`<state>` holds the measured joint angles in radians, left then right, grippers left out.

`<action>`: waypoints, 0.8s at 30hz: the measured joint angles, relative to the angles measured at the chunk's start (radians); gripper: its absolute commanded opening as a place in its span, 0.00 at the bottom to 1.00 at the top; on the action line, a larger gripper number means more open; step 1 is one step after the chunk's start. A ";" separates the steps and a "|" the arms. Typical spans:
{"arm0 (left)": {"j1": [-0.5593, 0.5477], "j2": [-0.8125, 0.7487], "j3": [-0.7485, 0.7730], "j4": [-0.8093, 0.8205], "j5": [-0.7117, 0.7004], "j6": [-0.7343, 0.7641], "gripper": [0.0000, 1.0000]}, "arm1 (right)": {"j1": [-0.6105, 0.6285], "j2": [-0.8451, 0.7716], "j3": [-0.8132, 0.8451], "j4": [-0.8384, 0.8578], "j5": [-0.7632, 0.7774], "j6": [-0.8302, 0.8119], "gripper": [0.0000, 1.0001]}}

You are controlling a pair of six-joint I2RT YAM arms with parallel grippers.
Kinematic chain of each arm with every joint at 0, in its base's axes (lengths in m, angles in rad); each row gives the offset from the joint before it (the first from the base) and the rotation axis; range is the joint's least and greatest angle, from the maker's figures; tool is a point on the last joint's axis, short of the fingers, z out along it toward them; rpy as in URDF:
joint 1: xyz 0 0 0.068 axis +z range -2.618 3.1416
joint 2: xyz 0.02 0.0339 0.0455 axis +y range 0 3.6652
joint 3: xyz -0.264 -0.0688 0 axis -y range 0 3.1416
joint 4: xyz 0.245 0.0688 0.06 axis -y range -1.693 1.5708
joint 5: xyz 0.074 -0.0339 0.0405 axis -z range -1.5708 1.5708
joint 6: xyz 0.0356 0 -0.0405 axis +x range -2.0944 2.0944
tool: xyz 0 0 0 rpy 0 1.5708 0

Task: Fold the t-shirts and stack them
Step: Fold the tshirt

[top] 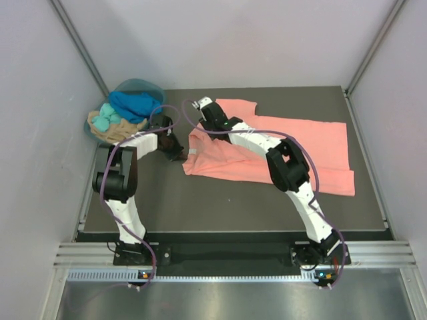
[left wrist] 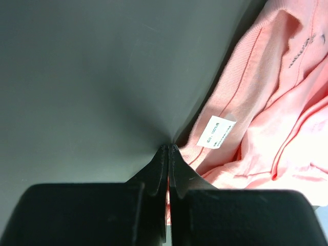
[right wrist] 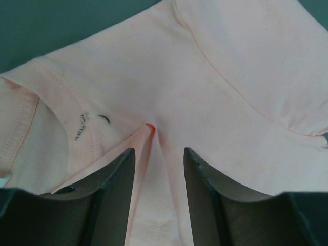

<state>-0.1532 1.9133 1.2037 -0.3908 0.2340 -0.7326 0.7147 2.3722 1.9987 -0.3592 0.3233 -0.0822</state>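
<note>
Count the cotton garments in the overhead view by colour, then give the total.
Salmon-pink cotton t-shirt: 1
Royal blue bunched cotton garment: 1
Turquoise bunched cotton garment: 1
Tan bunched cotton garment: 1
Total: 4

Print on the care label (left wrist: 216,132) is too small to read. Middle of the salmon-pink t-shirt (top: 327,143) is hidden beneath the right arm (top: 287,167) and, in the left wrist view, cut off at the right edge.

Dark table (top: 220,207) bears salmon-pink t-shirt (top: 313,143), apparently teal basket (top: 137,85).
</note>
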 measured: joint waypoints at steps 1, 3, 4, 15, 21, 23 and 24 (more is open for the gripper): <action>-0.001 -0.002 -0.003 0.003 -0.003 -0.001 0.00 | 0.000 0.005 0.000 0.000 -0.008 0.002 0.43; -0.003 -0.007 -0.011 0.012 -0.008 -0.002 0.00 | 0.000 0.016 0.000 -0.003 -0.019 0.006 0.37; -0.004 -0.010 -0.015 0.017 -0.011 -0.002 0.00 | 0.000 0.023 0.000 -0.003 -0.024 0.006 0.35; -0.024 -0.027 -0.030 0.030 -0.071 -0.001 0.00 | -0.003 0.044 0.000 -0.001 -0.021 0.020 0.00; -0.042 -0.038 -0.030 0.024 -0.155 0.011 0.00 | -0.017 0.007 -0.031 0.020 0.028 0.065 0.00; -0.042 -0.040 -0.029 0.024 -0.181 0.017 0.00 | -0.033 -0.021 -0.054 0.028 0.032 0.089 0.00; -0.043 -0.041 -0.029 0.024 -0.191 0.019 0.00 | -0.043 -0.034 -0.062 0.032 0.032 0.099 0.00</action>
<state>-0.1959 1.8721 1.1744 -0.3672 0.0429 -0.7139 0.6712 2.3386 1.9366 -0.3275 0.3553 0.0170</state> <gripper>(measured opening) 0.012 0.014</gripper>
